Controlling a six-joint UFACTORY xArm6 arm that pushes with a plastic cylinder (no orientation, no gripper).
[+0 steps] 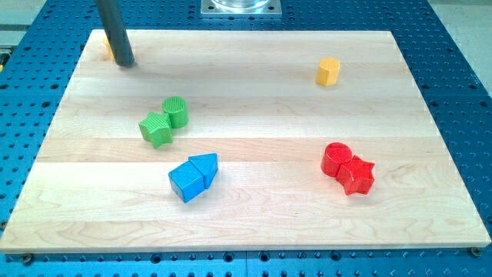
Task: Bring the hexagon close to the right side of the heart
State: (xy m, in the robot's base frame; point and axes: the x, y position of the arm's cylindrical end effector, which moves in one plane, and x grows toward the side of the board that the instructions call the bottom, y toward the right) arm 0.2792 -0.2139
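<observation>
My tip (125, 64) rests on the wooden board (254, 223) near its 10 o'clock corner; it is a bare rod, running out of the view's top edge, with nothing to open or close. It touches and mostly hides a yellow block (108, 48) whose shape cannot be made out. The yellow hexagon (328, 71) sits well apart at 2 o'clock, while green cylinder (175, 111) touches green star (156, 129), blue cube (187, 181) touches blue triangle (205, 165), and red cylinder (336, 159) touches red star (357, 176).
</observation>
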